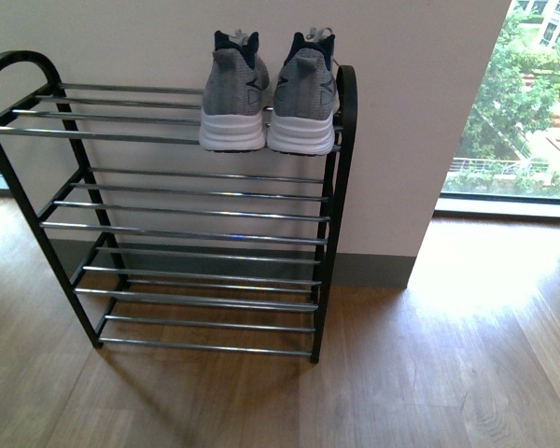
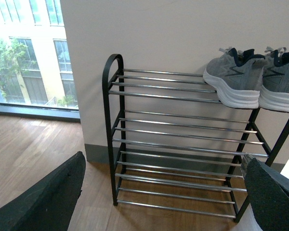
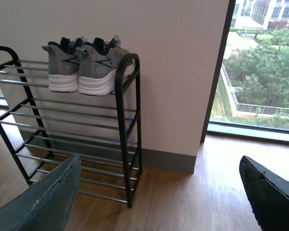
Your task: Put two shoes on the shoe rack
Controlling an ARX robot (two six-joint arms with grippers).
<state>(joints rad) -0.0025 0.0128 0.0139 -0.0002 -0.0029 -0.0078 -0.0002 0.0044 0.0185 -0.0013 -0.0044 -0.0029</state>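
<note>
Left gripper (image 2: 164,163) is gaping wide, gripping nothing; the right gripper (image 3: 160,161) is gaping likewise, also empty. Well ahead of both, the two shoes (image 1: 234,98) are sitting side by side on the top tier of the shoe rack (image 1: 19,56), heels facing the grippers, toes pointing at the wall (image 1: 401,112), lengths crossing the bars (image 1: 187,211).

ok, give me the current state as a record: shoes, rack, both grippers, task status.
shoes: shoe nearer mid-rack and shoe at the end; grey knit, white soles, upright, side by side, heels toward the front camera
location: top tier of the shoe rack, at its right end in the front view
left gripper: open, nothing between the fingers, back from the rack
right gripper: open, nothing between the fingers, back from the rack
task status: both shoes on the rack; looks done
</note>
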